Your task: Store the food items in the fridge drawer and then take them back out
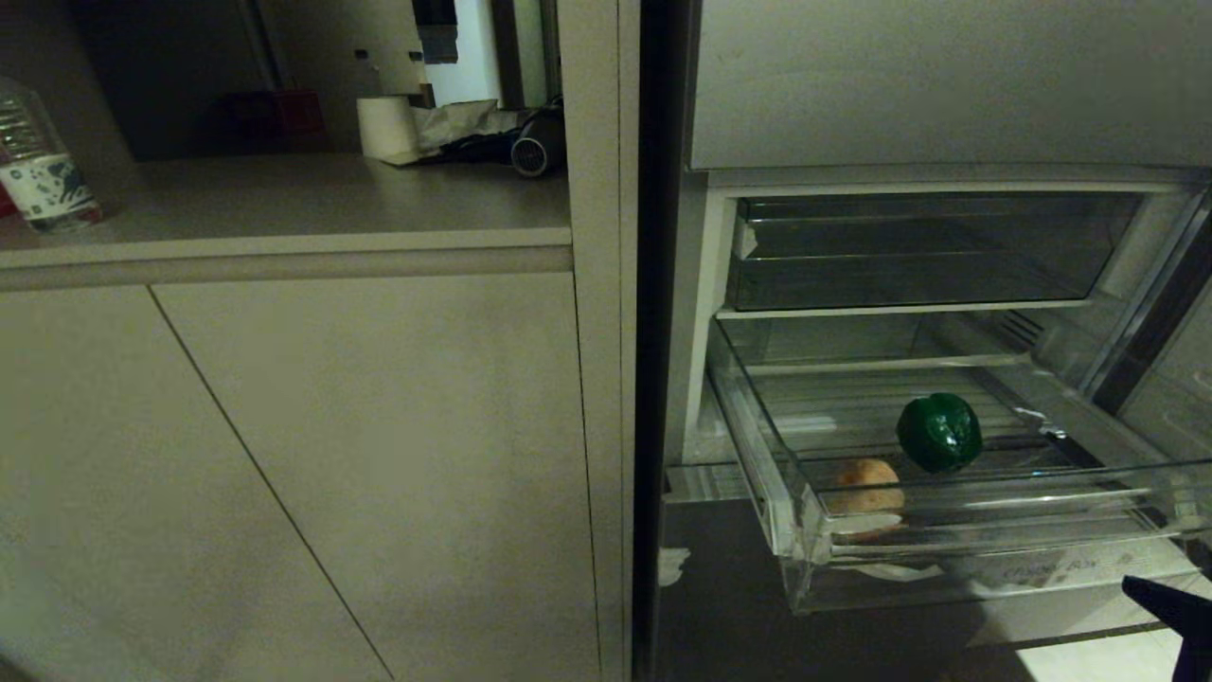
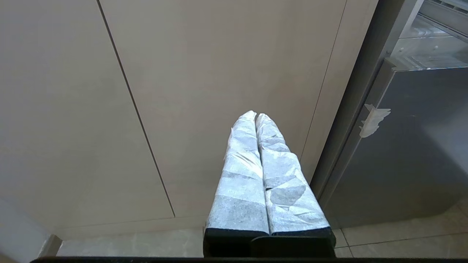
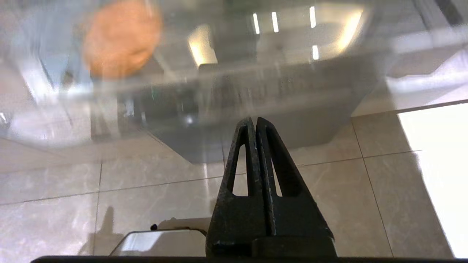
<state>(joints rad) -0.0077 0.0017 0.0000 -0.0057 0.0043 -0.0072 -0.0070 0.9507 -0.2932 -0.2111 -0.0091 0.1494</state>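
The wide clear plastic fridge drawer [image 1: 947, 530] stands pulled out of the open fridge, and two food items lie on its ribbed floor. One is a glossy dark-green rounded bell pepper [image 1: 938, 432], toward the middle. The other is a tan-orange oval lump [image 1: 866, 488], nearer the front lip and to the robot's left of the pepper, apart from it. Above the drawer sits one shallower clear bin [image 1: 909, 260].

The black right gripper [image 3: 255, 122] hangs below and in front of the drawer over the pale tiled floor [image 3: 109, 197], its jaws pressed together on nothing. The tape-wrapped left gripper [image 2: 255, 116], jaws also together and empty, points at the beige cabinet doors [image 1: 284, 474] beside the fridge.

On the counter [image 1: 284, 204] stand one plastic water bottle [image 1: 43, 161] and one white paper roll [image 1: 386, 126].
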